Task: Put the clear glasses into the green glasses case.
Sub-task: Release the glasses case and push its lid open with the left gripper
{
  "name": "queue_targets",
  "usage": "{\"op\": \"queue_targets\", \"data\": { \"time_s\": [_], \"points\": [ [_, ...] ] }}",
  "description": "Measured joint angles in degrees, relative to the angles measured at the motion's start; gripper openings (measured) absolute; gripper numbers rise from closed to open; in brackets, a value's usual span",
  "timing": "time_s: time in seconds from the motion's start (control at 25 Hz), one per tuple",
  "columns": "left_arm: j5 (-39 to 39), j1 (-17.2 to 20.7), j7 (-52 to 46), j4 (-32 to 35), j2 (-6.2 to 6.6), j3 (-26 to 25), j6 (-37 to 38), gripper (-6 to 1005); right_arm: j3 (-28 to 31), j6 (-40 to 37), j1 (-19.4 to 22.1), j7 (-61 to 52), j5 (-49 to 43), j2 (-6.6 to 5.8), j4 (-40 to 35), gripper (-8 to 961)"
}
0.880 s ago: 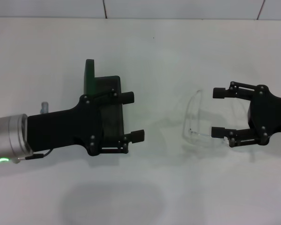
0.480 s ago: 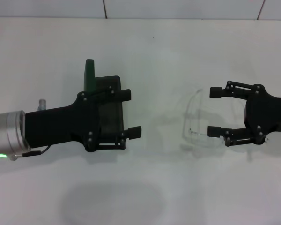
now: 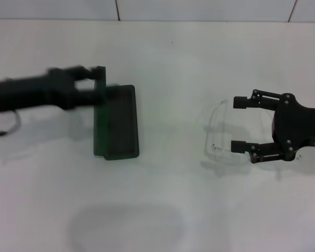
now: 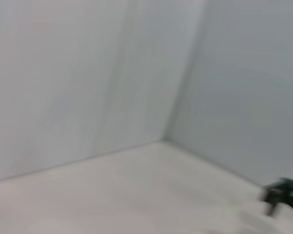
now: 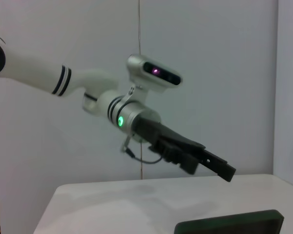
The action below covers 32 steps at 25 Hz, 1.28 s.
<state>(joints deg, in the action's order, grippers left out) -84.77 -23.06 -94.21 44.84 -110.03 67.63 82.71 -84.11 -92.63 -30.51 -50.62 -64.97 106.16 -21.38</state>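
Observation:
The green glasses case [image 3: 121, 123] lies open left of centre, its lid [image 3: 98, 113] standing upright on the left side and its dark lining facing up. In the right wrist view only the top edge of the green glasses case [image 5: 234, 225] shows. The clear glasses [image 3: 214, 128] rest on the table at the right, lens toward the case. My right gripper [image 3: 239, 124] is open just right of the lens, one finger on each side of the temple arms. My left gripper [image 3: 89, 83], blurred by motion, is open beside the lid's far end; the left gripper [image 5: 205, 160] hovers above the case.
The white table [image 3: 163, 210] meets a tiled wall at the back. The left arm [image 5: 112, 105] reaches in from the left above the table. The left wrist view holds only blurred wall, table and a small dark shape [image 4: 283, 192] at one edge.
My left gripper has pulled off the case, back and to the left, uncovering the open case. My right gripper has crept slightly left toward the glasses.

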Motion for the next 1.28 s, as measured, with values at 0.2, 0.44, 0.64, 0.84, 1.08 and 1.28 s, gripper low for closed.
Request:
{"op": "queue_targets", "data": {
  "time_s": [0.2,0.44,0.64,0.84,1.08,1.28],
  "points": [
    [-17.14,1.16,-18.70,13.12,-3.45,-10.76,-0.59,827,0.00,0.02,-0.02,0.04,-0.03,0.04,0.00,884],
    [-30.71,-0.48,-26.82,16.18,-8.04,-14.04,-1.87,814,0.00,0.08,0.00,0.56,-0.05,0.31,0.00,884],
    [-34.96,-2.29,-29.76,15.99,-9.10,-13.95,-2.69,803,0.00,0.17,0.01,0.61,-0.56,0.70,0.01,884],
    [-36.56,-3.09,-32.13,15.75,-9.32,-13.59,-4.16,791,0.00,0.51,0.10,0.62,-1.45,1.05,-0.10,884],
    [-38.72,-3.38,-36.63,15.73,-9.43,-10.24,-7.91,778,0.00,0.61,0.45,0.62,-1.48,1.20,-0.14,884],
    [-42.25,-4.74,-39.77,15.58,-9.41,-7.86,-10.58,767,0.00,2.58,0.53,0.60,-1.48,1.54,-0.14,884]
  ]
}}
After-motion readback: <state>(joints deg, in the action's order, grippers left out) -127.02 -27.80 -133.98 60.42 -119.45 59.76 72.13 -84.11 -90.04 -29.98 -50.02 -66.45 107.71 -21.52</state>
